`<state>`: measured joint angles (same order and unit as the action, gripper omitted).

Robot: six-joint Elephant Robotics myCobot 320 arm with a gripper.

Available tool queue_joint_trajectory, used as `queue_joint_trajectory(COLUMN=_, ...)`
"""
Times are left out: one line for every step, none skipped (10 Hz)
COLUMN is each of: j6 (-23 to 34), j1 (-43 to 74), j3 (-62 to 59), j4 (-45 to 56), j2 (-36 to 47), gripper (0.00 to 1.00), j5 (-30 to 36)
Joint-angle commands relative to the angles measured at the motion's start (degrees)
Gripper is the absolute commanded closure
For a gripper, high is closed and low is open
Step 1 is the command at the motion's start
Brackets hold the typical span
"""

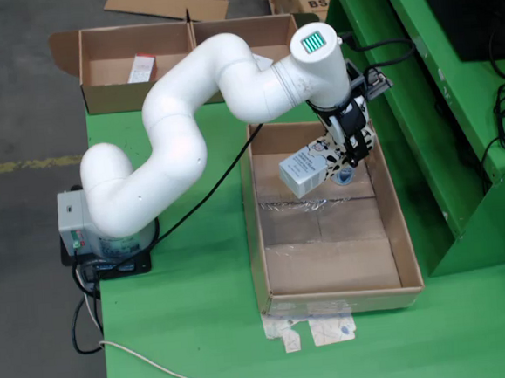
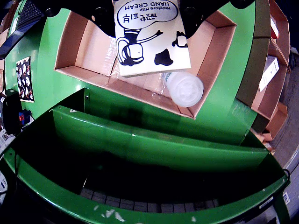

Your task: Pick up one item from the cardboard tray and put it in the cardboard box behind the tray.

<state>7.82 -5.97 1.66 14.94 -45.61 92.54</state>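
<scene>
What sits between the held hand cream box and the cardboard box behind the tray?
Only the robot's own arm. The gripper holds the hand cream box above the tray; bare green table lies before the cardboard box.

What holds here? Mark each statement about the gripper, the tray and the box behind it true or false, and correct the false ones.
1. The gripper holds a hand cream box. True.
2. The hand cream box lies flat on the tray floor. False: it hangs in the gripper above the cardboard tray.
3. The cardboard box behind the tray holds a small red and white item. True.
4. The table is blue. False: it is green.
5. The wrist view shows a round white cap just below the hand cream box. True.
</scene>
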Motion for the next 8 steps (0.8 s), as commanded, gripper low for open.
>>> queue_joint_trajectory(j6=0.7, j1=-3.1, j3=-1.7, j4=3.8, j2=4.8, gripper=1.00, j5=-1.5)
queue_joint_trajectory(j6=0.7, j1=-3.1, j3=-1.7, j4=3.8, j2=4.8, gripper=1.00, j5=-1.5)
queue_joint_trajectory(j6=0.8, j1=-4.5, j3=-1.7, j4=3.8, j2=4.7, gripper=1.00, j5=-2.1)
queue_joint_trajectory(j6=0.9, j1=-6.8, j3=-1.7, j4=5.1, j2=5.0, gripper=1.00, j5=-3.0)
queue_joint_trajectory(j6=0.9, j1=-6.8, j3=-1.7, j4=5.1, j2=5.0, gripper=1.00, j5=-3.0)
queue_joint_trajectory(j6=1.0, j1=-9.9, j3=-1.7, j4=6.9, j2=5.3, gripper=1.00, j5=-4.1)
queue_joint_trajectory(j6=1.0, j1=-9.9, j3=-1.7, j4=6.9, j2=5.3, gripper=1.00, j5=-4.1)
queue_joint_trajectory(j6=1.1, j1=-11.5, j3=-6.0, j4=10.0, j2=3.4, gripper=1.00, j5=-4.5)
